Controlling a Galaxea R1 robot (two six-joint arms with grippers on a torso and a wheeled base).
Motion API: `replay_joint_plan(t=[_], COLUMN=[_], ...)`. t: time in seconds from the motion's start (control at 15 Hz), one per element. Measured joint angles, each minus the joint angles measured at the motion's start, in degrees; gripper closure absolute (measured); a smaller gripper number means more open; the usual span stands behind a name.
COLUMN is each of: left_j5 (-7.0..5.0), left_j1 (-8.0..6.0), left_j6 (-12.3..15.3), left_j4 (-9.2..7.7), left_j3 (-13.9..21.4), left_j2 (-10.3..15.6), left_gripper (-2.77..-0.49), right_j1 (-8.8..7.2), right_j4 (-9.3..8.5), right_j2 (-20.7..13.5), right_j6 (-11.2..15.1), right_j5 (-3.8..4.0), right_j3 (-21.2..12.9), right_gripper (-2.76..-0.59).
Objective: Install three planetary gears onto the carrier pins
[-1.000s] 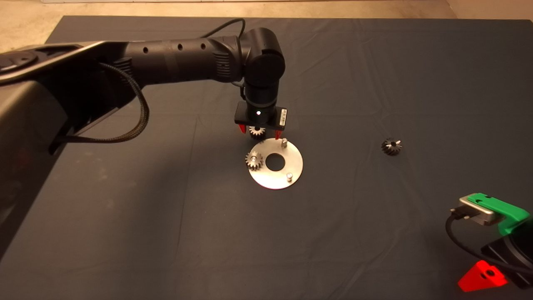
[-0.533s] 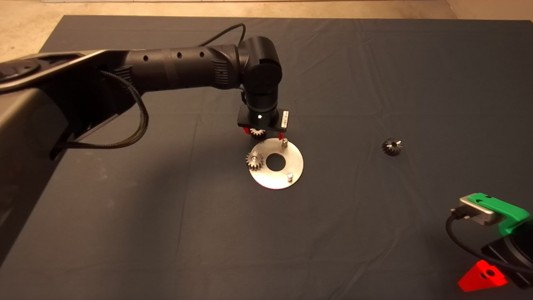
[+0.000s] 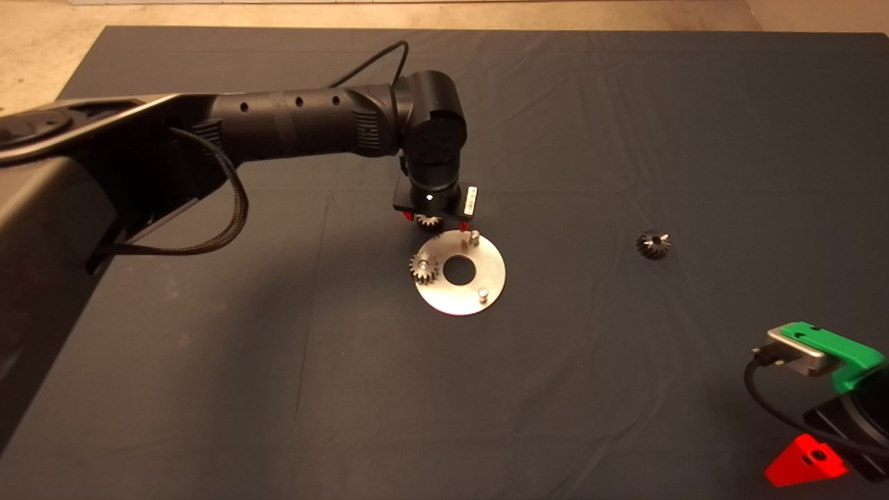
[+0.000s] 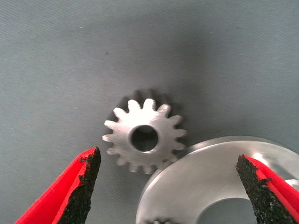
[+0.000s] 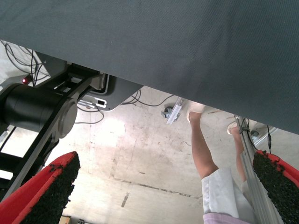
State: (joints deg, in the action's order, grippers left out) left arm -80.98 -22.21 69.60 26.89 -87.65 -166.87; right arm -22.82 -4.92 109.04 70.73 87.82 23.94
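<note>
- Left gripper (image 3: 434, 223) hangs low over the dark mat (image 3: 625, 139), at the far edge of the disc (image 3: 486, 274); the arm reaches in from the left.
- Fingers spread wide, holding nothing. In the left wrist view the two black pads (image 4: 81, 193) stand well apart, neither touching metal.
- Loose gear (image 4: 145, 137) lies flat on the mat between the fingers, nearer one finger than the other. Centre hole faces up. Its teeth sit just beside the disc rim (image 4: 187, 163); I cannot tell whether they touch.
- The other finger's pad (image 4: 254, 191) hovers over the disc surface.
- Mounted gear (image 3: 424, 267) sits on one carrier pin at the disc's left side, teeth overhanging the rim.
- Two bare pins stand upright on the disc: far pin (image 3: 474, 238) just beside the gripper's fingers, near pin (image 3: 483, 295) on the opposite side of the large centre hole.
- Third gear (image 3: 653, 244) lies on the mat, well apart from the disc and fingers, to the right.
- Right gripper (image 3: 816, 403) parked at the lower right edge of the mat. Its fingers (image 5: 49, 193) are spread wide, empty; that wrist view shows the mat edge, floor, cables and a person's legs (image 5: 205, 154).
</note>
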Motion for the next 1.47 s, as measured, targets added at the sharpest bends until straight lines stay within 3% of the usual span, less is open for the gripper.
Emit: replay_joint_plan(t=[0.33,1.13,1.27,1.47], left_j5=[-0.07,0.13,1.93,2.60], left_j1=[0.02,0.66,0.66,0.74], left_j6=[-0.7,-0.9,-0.9,-1.0], left_j4=[0.22,0.78,0.80,0.83], left_j3=[0.0,0.0,0.0,0.0], left_j2=[2.0,1.7,1.7,1.3], left_gripper=[-2.04,-2.04,-2.04,-2.04], right_j1=[0.00,0.00,0.00,0.00], right_j4=[-0.02,-0.04,-0.02,-0.04], right_j2=[0.0,0.0,0.0,0.0], right_j6=[0.0,0.0,0.0,0.0], right_j5=[0.00,0.00,0.00,0.00], right_j3=[0.0,0.0,0.0,0.0], right_gripper=[-2.75,-2.75,-2.75,-2.75])
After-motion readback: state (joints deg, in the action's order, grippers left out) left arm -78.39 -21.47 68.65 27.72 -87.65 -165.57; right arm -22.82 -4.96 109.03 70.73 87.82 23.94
